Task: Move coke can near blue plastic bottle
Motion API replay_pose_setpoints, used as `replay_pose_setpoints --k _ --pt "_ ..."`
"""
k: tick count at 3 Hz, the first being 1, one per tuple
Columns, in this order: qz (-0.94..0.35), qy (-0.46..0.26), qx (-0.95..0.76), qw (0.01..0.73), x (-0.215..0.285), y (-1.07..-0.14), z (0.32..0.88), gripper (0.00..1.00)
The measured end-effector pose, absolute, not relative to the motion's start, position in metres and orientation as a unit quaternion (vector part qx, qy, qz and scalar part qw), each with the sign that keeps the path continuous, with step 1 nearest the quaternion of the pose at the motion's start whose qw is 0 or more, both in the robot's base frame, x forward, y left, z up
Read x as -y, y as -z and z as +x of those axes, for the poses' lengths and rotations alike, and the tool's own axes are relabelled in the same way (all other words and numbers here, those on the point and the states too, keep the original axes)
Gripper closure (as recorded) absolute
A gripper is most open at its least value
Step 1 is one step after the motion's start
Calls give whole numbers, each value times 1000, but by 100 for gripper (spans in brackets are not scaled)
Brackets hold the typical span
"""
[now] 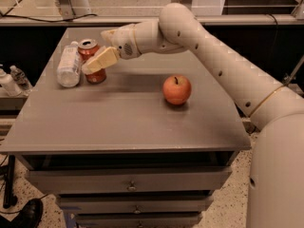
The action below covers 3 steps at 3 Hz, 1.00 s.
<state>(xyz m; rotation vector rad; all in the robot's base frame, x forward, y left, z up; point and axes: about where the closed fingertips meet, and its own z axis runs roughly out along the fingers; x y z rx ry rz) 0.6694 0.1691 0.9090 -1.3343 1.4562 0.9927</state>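
Observation:
The coke can (pixel 89 51) stands upright on the grey table (pixel 123 122) at the back left, right beside the blue plastic bottle (pixel 69 65). The bottle lies on its side with its white cap pointing away. My gripper (pixel 95 51) is at the can, reaching in from the right. Its fingers are spread open: the near finger (pixel 100 60) crosses the front of the can, and the far finger (pixel 110 32) sits behind and right of the can's top. The can rests on the table.
A red-orange apple (pixel 176 90) sits near the table's middle right. Small bottles (pixel 14 80) stand on a lower shelf off the left edge. Drawers (pixel 130 184) are below the tabletop. My arm (pixel 213 56) spans the back right.

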Motion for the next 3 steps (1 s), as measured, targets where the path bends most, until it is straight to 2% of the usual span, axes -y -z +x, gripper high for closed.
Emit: replay_pose_setpoints --k 1,2,3 --pt "-536 -364 -598 471 -119 -935 687 0" --pt "-513 -292 -606 533 -34 -991 714 0" --pt "-509 -289 -603 542 -30 -1001 717 0"
